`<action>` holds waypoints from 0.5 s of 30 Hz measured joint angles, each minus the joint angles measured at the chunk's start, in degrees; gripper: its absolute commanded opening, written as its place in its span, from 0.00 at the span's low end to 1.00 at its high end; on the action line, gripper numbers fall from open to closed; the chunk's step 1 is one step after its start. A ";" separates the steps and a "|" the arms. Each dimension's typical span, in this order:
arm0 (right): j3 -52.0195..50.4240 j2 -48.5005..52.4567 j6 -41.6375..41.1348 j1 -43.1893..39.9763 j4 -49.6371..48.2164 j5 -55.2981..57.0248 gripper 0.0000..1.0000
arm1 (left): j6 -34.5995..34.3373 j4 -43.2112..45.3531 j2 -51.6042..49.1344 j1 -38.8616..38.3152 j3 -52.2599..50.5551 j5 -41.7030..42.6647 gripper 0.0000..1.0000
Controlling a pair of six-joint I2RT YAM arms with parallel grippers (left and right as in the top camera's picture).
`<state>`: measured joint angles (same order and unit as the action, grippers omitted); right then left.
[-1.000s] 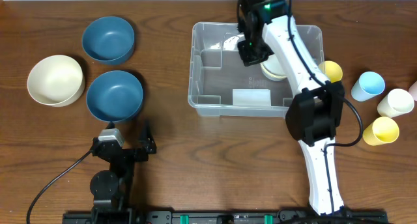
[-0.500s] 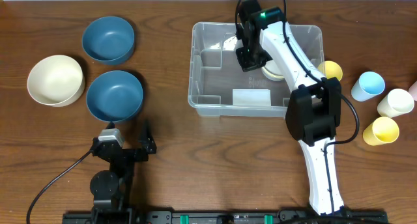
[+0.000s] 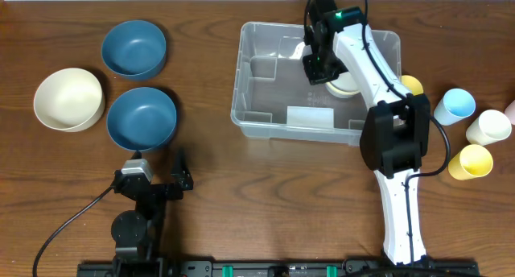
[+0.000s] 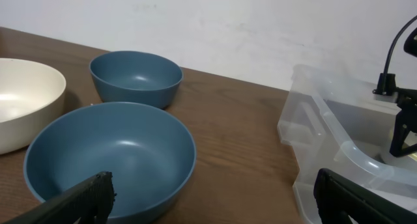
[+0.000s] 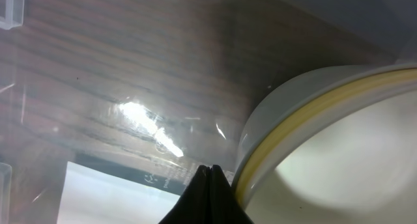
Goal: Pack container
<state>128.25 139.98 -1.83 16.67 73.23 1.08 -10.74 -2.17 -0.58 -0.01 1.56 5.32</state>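
Note:
The clear container point(image 3: 239, 77) stands at the table's back middle, its whitish label point(image 3: 310, 116) on the base. My right gripper point(image 3: 315, 66) reaches down into it, shut with nothing between its fingers. In the right wrist view the closed tips point(image 5: 210, 175) hang just over the container's base point(image 5: 98, 74), right beside the rim of a cream cup point(image 5: 339, 152) standing in the bin. The label point(image 5: 111, 195) shows below them. My left gripper point(image 3: 161, 171) rests open near the front left. In its wrist view the left gripper point(image 4: 212, 204) has a blue bowl point(image 4: 111, 152) ahead and the container point(image 4: 326, 129) to the right.
Two blue bowls point(image 3: 133, 47) point(image 3: 142, 117) and a cream bowl point(image 3: 68, 98) sit at the left. A yellow cup point(image 3: 410, 85) stands against the bin's right wall. Light blue point(image 3: 455, 106), cream point(image 3: 488, 126) and yellow point(image 3: 471, 161) cups stand further right.
My right gripper swung a little left inside the bin, then back to the right. The bin has shifted and turned slightly. The left arm has not moved.

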 measured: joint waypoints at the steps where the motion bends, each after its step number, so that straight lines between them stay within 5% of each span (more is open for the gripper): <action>1: 0.00 0.00 0.13 0.02 0.02 -0.11 0.01 | 0.00 -0.02 0.00 0.00 0.00 0.00 0.98; 15: -0.02 -6.16 2.54 8.48 1.64 -5.01 0.01 | 0.00 -0.02 0.00 0.00 0.00 0.00 0.98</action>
<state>128.22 133.82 0.71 25.15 74.87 -3.92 -10.74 -2.20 -0.58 -0.01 1.56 5.32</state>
